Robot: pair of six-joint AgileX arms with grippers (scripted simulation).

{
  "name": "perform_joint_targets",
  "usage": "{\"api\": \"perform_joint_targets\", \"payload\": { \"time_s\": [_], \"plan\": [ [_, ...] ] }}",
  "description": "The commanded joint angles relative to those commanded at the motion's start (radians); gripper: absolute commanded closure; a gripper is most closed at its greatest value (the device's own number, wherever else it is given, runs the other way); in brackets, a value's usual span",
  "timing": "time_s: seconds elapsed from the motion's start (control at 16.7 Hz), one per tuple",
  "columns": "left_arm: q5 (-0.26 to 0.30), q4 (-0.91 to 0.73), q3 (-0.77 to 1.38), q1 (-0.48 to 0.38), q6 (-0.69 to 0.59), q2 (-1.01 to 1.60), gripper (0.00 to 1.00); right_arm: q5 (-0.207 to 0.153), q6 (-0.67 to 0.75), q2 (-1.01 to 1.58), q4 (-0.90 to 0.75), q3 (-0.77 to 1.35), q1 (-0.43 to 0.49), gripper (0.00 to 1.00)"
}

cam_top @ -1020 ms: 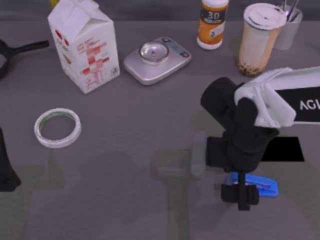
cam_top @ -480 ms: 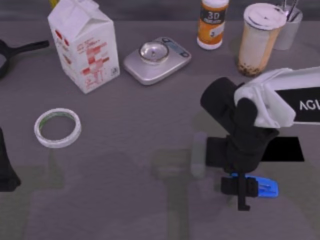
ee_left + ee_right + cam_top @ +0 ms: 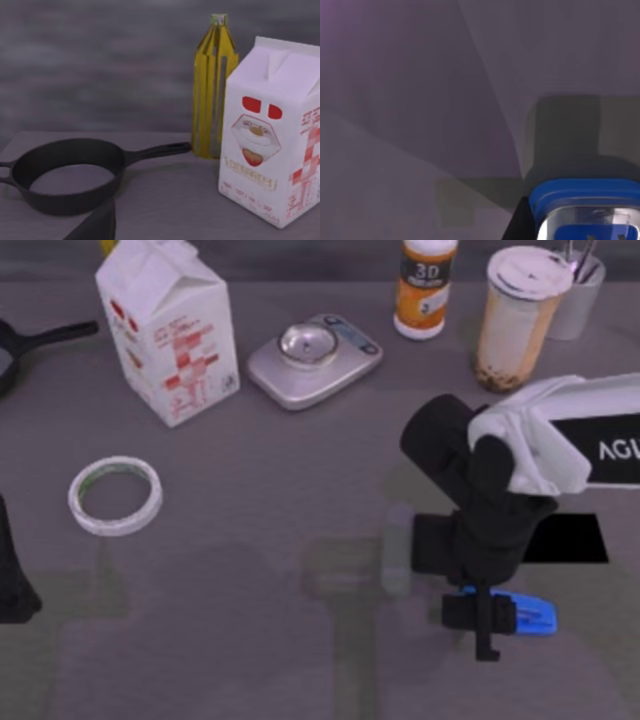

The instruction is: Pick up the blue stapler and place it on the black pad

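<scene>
- The blue stapler (image 3: 530, 616) lies at the table's near right, just below the black pad (image 3: 566, 538), not on it.
- My right gripper (image 3: 483, 623) is down over the stapler's left end; the fingers now look closed on it, so lifting comes next.
- My left gripper (image 3: 12, 585) sits parked at the left edge.

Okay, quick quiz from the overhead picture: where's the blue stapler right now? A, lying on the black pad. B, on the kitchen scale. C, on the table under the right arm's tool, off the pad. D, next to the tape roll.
C: in the top view the blue stapler lies under the right tool, nearer the camera than the black pad and not on it.
</scene>
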Motion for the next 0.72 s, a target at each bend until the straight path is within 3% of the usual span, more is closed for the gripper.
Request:
{"api": "perform_joint_targets", "payload": {
  "time_s": [0.48, 0.72],
  "plan": [
    [0.000, 0.000, 0.000, 0.000, 0.000, 0.000, 0.00, -0.001, -0.006, -0.108, -0.315, 0.189, 0.007, 1.00],
    [0.000, 0.000, 0.000, 0.000, 0.000, 0.000, 0.00, -0.001, -0.004, -0.142, -0.372, 0.229, 0.006, 1.00]
  ]
}}
